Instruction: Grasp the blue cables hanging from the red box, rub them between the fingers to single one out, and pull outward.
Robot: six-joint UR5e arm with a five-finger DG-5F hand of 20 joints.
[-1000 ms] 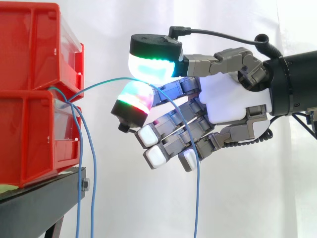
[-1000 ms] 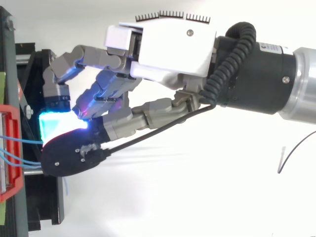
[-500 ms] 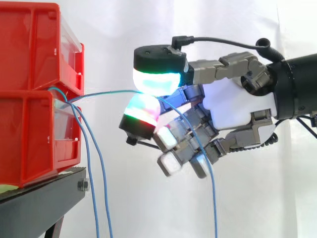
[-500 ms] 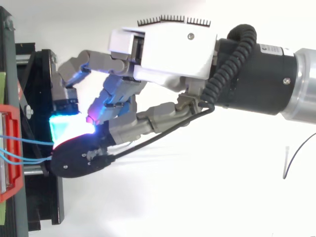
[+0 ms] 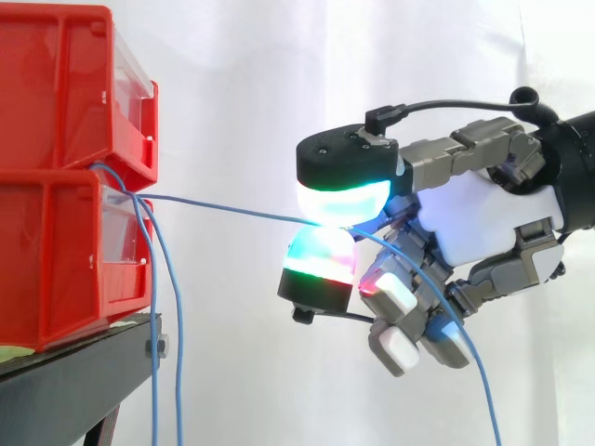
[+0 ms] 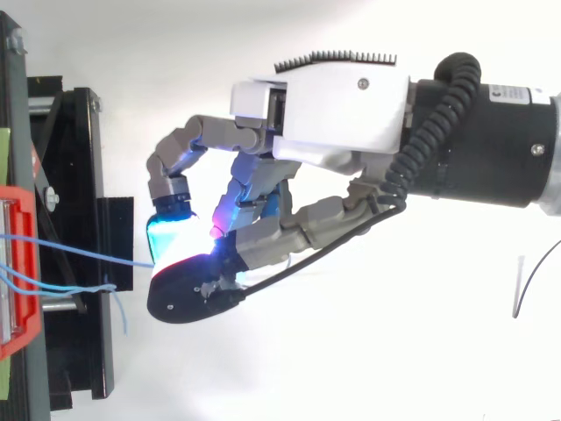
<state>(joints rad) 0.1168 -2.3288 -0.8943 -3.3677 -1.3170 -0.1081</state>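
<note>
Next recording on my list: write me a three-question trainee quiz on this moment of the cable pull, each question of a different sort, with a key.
1. True or false: the hand pinches a single blue cable between two glowing pads.
2. Multiple choice: between the red bins and the hand, the pinched cable runs (a) in a slack loop, (b) nearly straight and taut, (c) straight down.
3. Fill in: apart from the pinched one, ___ other blue cables hang down from the bins past the black stand.
Key: 1 true; 2 b; 3 two.
</note>
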